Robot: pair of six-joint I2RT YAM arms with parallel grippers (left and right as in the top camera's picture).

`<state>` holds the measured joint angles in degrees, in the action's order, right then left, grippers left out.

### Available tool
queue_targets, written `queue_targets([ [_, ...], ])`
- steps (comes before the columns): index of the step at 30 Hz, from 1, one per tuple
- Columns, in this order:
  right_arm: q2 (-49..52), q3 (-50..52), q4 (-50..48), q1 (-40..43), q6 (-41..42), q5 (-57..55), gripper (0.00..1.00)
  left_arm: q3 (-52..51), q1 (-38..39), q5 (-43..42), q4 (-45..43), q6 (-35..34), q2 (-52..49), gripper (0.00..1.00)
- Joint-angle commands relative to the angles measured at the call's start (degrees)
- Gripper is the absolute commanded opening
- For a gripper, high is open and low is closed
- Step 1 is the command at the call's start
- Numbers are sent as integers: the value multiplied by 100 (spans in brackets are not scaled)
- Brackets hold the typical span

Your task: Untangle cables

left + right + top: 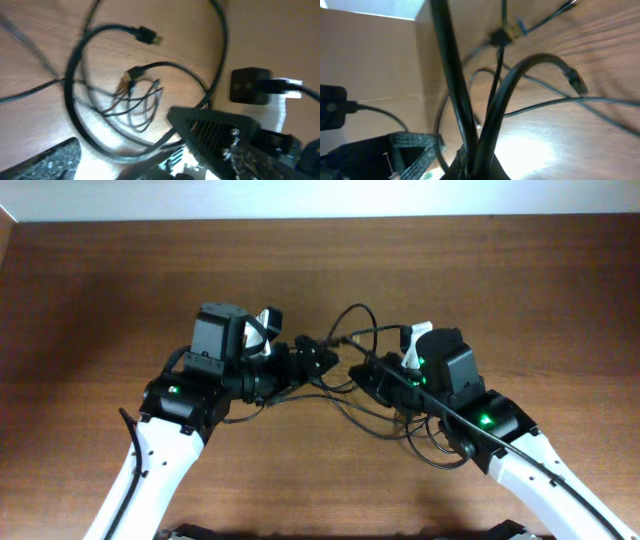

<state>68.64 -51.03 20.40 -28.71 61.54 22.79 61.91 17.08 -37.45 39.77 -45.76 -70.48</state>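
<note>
Black cables lie tangled in the middle of the wooden table between my two arms, with loops trailing under the right arm. My left gripper stands open; in its wrist view its jaws are far apart and one cable strand passes between them without being pinched. Beyond lie thick loops, thin cords and two plugs. My right gripper is shut on the cables: two thick strands rise from its closed jaws. A small knot and a plug show farther off.
The two grippers are nearly touching at the table's middle. The right arm's camera box shows in the left wrist view, and the left arm's finger in the right wrist view. Bare wooden table lies all around, with a wall edge at the back.
</note>
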Motion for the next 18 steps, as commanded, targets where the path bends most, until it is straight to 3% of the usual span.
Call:
queue_targets([
  [1,-142,-44,535,494,-944,-299,4,92,7,345,275,39,-2,99],
  [8,-1541,-245,1115,1950,-2597,-254,4,92,7,765,302,37,-2,99],
  [11,-2024,-413,1119,3067,-3018,-254,4,92,7,905,302,37,-2,99],
  [18,-1375,-444,1021,6054,-3554,-376,4,92,7,905,299,37,-2,99],
])
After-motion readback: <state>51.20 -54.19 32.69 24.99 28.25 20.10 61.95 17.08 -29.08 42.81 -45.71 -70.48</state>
